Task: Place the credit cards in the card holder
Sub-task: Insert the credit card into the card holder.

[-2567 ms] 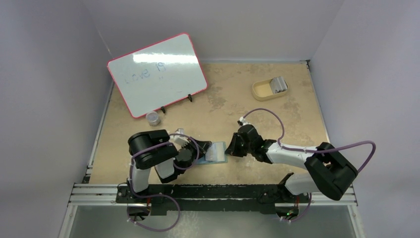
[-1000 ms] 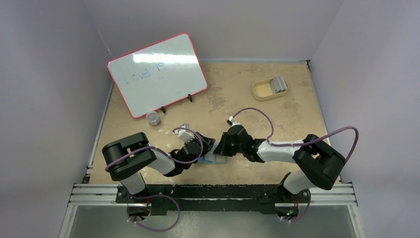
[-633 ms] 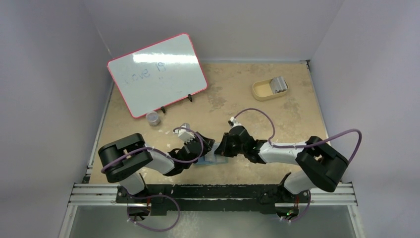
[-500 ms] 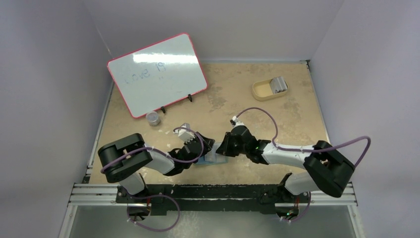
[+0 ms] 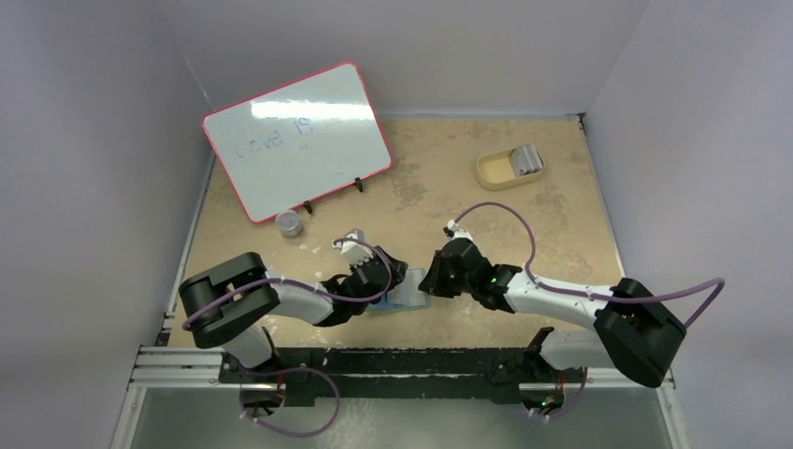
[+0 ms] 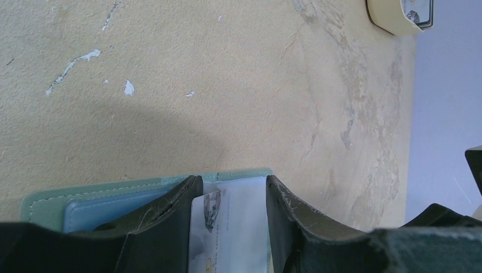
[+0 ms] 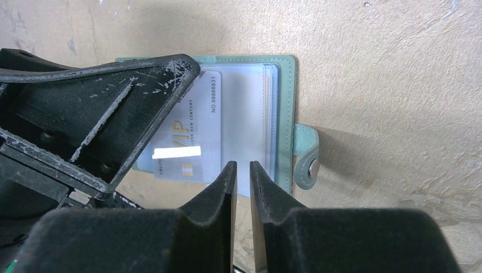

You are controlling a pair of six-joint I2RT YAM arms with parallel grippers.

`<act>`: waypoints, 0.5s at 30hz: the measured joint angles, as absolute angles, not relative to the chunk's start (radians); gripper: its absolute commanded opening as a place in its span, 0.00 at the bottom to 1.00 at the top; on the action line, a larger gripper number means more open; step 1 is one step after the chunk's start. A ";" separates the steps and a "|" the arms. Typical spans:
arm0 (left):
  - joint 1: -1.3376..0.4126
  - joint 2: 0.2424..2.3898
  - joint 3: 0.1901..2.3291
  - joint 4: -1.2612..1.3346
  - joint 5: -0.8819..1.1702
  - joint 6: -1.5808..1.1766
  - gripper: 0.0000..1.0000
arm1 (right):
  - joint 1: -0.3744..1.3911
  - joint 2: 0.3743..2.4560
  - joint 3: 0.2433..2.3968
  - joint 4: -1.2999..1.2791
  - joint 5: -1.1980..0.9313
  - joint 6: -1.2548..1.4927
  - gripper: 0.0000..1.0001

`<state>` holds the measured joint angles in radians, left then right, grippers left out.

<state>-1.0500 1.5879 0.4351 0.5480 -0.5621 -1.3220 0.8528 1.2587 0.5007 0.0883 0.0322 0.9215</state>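
The holder (image 7: 284,114) lies open and flat close to the worktop's (image 5: 449,196) near edge, about midway along it, with its snap tab (image 7: 310,168) sticking out on one side. I see a silver card (image 7: 204,131) printed VIP lying on its blue inside, next to the clear pockets, with one end past the holder's edge. My left claw (image 6: 230,185) is down over that card. Its fingers (image 6: 170,210) are apart and the card shows in the gap, but I cannot tell whether they pinch it. My right claw (image 7: 242,166) faces it from the other side, with its tips at the edge of the clear pockets. Its fingers are almost together and I see nothing in the slit between them. A tan tray (image 5: 496,171) sits well apart, toward the far right corner. A whiteboard (image 5: 297,140) stands at the far left, a small jar (image 5: 290,223) just beside it.
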 measured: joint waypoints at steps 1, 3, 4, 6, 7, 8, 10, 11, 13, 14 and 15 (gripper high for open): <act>-1.050 1.586 0.440 0.537 -0.562 -1.322 0.46 | 0.853 1.259 0.501 0.087 0.032 0.921 0.16; -1.050 1.584 0.450 0.515 -0.563 -1.320 0.47 | 0.853 1.259 0.501 0.087 0.032 0.918 0.16; -1.050 1.583 0.454 0.504 -0.563 -1.320 0.47 | 0.853 1.259 0.501 0.087 0.033 0.917 0.16; -1.050 1.583 0.463 0.485 -0.564 -1.320 0.47 | 0.853 1.259 0.501 0.087 0.033 0.915 0.16; -1.051 1.583 0.471 0.472 -0.566 -1.319 0.47 | 0.853 1.259 0.501 0.087 0.033 0.915 0.16; -1.052 1.583 0.474 0.464 -0.566 -1.317 0.47 | 0.853 1.259 0.501 0.087 0.033 0.915 0.17; -1.054 1.582 0.484 0.443 -0.570 -1.316 0.47 | 0.853 1.259 0.501 0.087 0.033 0.913 0.17; -1.055 1.582 0.489 0.434 -0.572 -1.316 0.47 | 0.853 1.259 0.501 0.087 0.033 0.912 0.17; -1.055 1.581 0.496 0.419 -0.574 -1.315 0.48 | 0.853 1.259 0.501 0.087 0.033 0.910 0.17; -1.055 1.580 0.500 0.410 -0.574 -1.315 0.48 | 0.853 1.259 0.501 0.087 0.033 0.908 0.17; -1.055 1.579 0.504 0.401 -0.574 -1.314 0.48 | 0.853 1.259 0.501 0.087 0.033 0.907 0.17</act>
